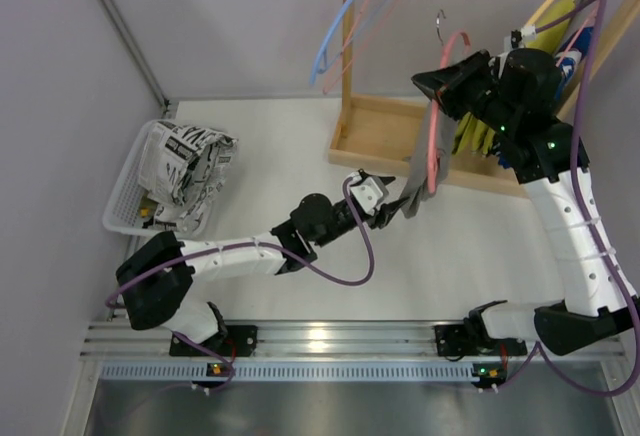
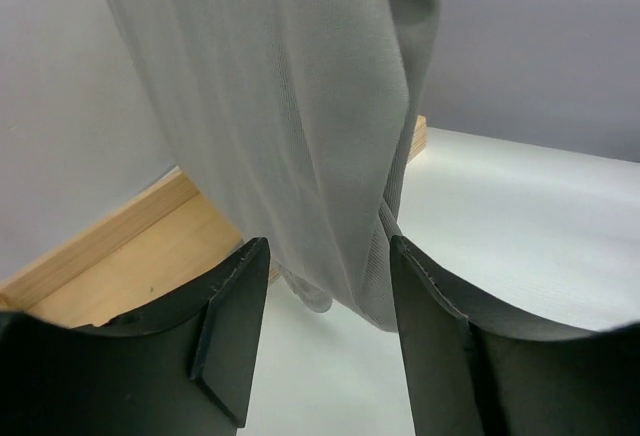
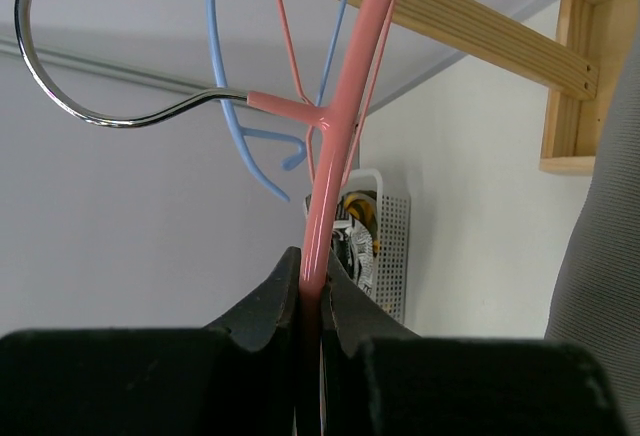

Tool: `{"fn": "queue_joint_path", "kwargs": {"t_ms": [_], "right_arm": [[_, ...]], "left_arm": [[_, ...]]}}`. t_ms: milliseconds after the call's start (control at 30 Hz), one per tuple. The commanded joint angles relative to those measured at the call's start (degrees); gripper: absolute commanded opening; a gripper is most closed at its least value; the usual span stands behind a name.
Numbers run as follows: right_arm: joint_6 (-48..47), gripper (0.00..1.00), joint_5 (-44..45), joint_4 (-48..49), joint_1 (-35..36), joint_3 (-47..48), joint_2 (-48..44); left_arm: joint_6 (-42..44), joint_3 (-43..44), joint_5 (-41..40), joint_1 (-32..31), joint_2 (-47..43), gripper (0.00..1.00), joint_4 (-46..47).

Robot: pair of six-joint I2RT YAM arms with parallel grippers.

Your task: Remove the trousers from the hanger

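Right end effector point(image 1: 437, 86) is raised in front of the wooden rack point(image 1: 385, 141). Its fingers are pressed together on the pink hanger point(image 1: 436, 146), pinching the wire just below the joint with the metal hook; the wrist view confirms this.

Trousers point(image 1: 413, 184) are draped on the hanger, a grey fold hanging down and to the left over the rack base, lower end well above the worktop point(image 1: 300, 156).

Left end effector point(image 1: 386, 212) sits at that lower end. Its fingers are spread, and the wrist view shows the cloth hanging in the gap and just beyond the tips. It is not pinched; whether it touches either finger I cannot tell.

Light blue hanger point(image 1: 335, 31) is at the rack's left post. A white basket point(image 1: 122, 206) holding black-and-white cloth point(image 1: 190, 161) stands at far left, well apart.
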Motion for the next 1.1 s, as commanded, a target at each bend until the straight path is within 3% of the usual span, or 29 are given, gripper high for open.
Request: {"fn": "queue_joint_path", "kwargs": {"t_ms": [0,167,300,900,1067], "right_arm": [[0.45,0.00,0.76,5.32,0.86,4.82,-0.50],[0.36,0.00,0.94,4.97,0.86,4.64,-0.85],[0.19,0.00,2.34,3.66,0.95,4.20,-1.29],[1.77,0.00,0.94,4.71,1.74,2.09,-2.17],[1.24,0.00,0.94,4.53,1.65,1.83,-2.87]], "left_arm": [[1.07,1.10,0.95,-1.42,0.07,0.58,2.12],[1.42,2.33,-3.52,-1.60,0.86,0.65,2.21],[-0.25,2.77,-1.34,-1.69,-0.19,0.83,2.21],[2.03,11.30,-9.75,-2.75,7.36,0.77,2.21],[0.89,10.95,-9.51,-0.38,7.89,0.75,2.21]]}}
